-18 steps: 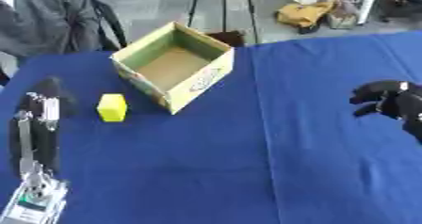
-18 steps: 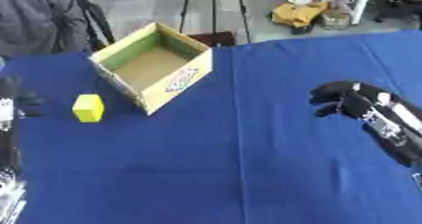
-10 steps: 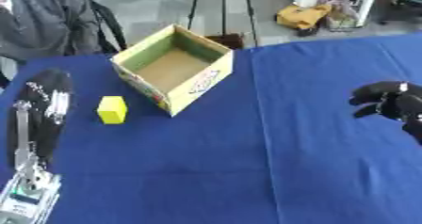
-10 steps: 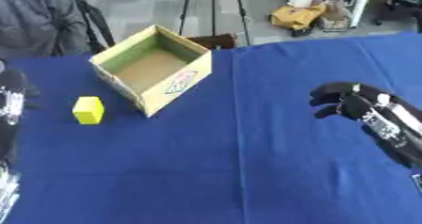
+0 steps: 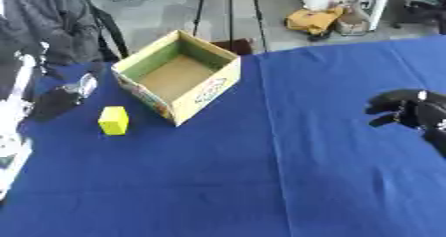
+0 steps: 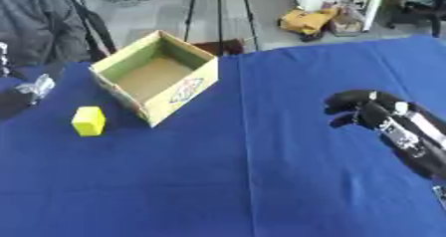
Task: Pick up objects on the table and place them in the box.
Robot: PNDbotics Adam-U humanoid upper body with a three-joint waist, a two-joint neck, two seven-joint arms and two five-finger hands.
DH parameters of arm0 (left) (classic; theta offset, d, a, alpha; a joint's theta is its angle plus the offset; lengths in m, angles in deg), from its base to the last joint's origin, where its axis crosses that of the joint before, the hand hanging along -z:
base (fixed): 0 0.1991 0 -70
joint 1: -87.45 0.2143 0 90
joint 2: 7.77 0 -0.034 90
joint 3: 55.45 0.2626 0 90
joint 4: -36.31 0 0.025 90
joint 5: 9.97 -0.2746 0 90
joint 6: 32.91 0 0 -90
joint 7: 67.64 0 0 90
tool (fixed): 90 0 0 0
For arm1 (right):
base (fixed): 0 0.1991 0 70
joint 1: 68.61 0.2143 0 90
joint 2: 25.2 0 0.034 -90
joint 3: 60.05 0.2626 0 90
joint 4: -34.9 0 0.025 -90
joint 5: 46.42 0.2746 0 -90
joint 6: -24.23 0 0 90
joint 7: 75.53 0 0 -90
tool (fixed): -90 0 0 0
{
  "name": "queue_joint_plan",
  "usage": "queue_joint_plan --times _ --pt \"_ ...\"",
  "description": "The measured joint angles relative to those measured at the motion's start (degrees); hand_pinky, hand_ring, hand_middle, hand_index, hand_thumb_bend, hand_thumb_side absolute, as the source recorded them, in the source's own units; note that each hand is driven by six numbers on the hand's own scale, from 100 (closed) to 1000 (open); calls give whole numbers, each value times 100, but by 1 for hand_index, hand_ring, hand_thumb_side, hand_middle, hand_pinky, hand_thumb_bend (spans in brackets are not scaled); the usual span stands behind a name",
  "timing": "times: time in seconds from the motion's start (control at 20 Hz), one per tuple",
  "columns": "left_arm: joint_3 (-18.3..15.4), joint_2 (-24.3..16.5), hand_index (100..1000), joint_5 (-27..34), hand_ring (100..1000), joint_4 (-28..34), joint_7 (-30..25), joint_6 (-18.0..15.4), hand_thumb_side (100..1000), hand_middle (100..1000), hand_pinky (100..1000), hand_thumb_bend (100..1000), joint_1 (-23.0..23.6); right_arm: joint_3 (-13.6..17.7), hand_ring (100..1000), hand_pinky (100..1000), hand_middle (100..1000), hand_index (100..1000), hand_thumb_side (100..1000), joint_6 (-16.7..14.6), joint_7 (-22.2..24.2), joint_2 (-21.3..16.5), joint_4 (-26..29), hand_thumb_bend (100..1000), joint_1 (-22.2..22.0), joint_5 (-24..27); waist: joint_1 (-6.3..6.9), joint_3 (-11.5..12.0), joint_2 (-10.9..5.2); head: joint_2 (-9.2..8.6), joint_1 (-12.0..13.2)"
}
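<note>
An open cardboard box [image 5: 212,84] stands empty at the far middle-left of the blue table [image 5: 261,181]. A small yellow block [image 5: 113,120] lies on the cloth just left of the box's near corner. My left hand [image 5: 52,103] hovers at the left edge, a short way left of the block and apart from it; it is blurred. My right hand [image 6: 366,110] hangs above the cloth at the right, far from the box, fingers relaxed and holding nothing.
Beyond the table's far edge are a person in dark clothes [image 5: 44,22], tripod legs [image 5: 231,12] and a yellow bag [image 5: 315,19] on the floor. Bare blue cloth fills the middle and front of the table.
My left hand has leaned well over to the right, toward the yellow block. The right hand, the box and the block stay where they were.
</note>
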Motion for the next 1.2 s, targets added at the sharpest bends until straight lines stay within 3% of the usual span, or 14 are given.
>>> queue_joint_plan --times 0.3,0.5,0.85,1.2 --pt "186 -150 902 -1416 763 -1301 -1958 -305 474 772 726 632 -998 -38 801 722 777 844 785 -5 61 -10 -25 100 0 0 60 -136 -20 0 1" --pt "187 27 911 -2051 779 -2061 -2657 -653 462 795 768 683 -1404 -69 801 722 777 844 785 -13 84 -31 -26 100 2 0 83 -190 -18 0 1" --pt "180 374 915 -2961 789 -2813 -3121 -1077 446 804 793 701 -1675 -90 802 722 777 844 787 -16 117 -61 -27 100 8 0 95 -247 15 -7 2" --pt "141 556 911 -3235 785 -3106 -3025 -1318 441 792 795 688 -1681 -103 802 722 778 844 788 -28 131 -61 -27 100 26 0 95 -267 18 -8 2"
